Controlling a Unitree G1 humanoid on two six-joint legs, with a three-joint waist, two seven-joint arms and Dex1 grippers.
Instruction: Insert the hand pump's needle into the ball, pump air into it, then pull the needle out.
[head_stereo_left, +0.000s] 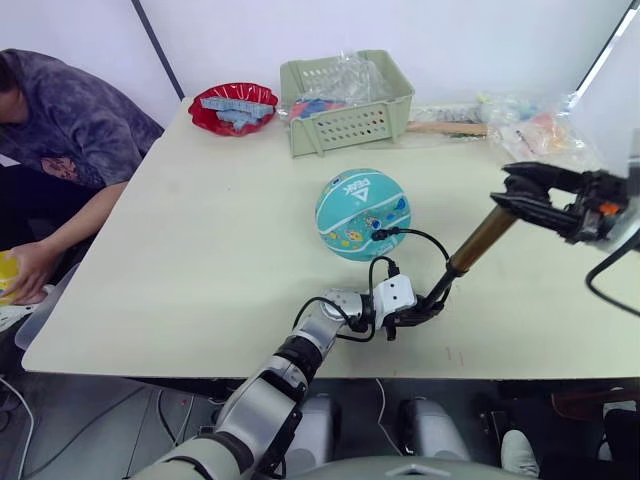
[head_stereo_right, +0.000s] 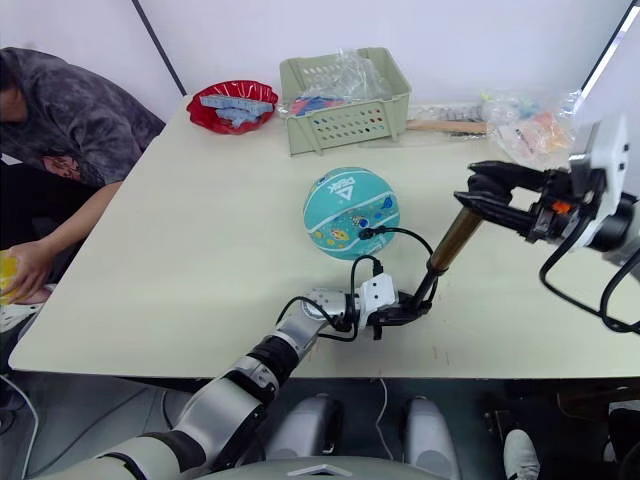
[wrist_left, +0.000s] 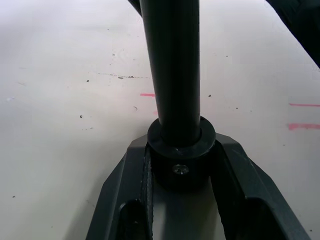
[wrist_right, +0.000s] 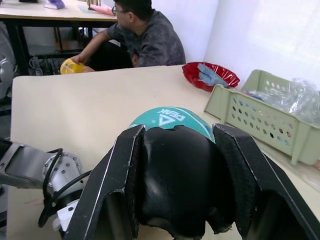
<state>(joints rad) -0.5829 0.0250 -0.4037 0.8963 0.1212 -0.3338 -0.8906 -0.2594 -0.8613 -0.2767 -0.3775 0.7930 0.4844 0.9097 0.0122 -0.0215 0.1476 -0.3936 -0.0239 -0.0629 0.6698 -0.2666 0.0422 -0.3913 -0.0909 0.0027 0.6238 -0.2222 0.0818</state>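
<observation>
Teal-blue ball (head_stereo_left: 363, 214) with white triangle logo, cartoon prints

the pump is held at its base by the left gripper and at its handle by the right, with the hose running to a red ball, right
Not quite: the ball is teal-blue, as the left eye view shows. The rest stands: the left gripper holds the pump at its base, the right gripper holds the handle, and the hose runs to the ball.

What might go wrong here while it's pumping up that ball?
The ball sits loose on the table, so a tug on the hose might roll it and bend or free the needle. The hand pump leans, held by the left gripper at its base and the right gripper on its handle; either could slip.
</observation>
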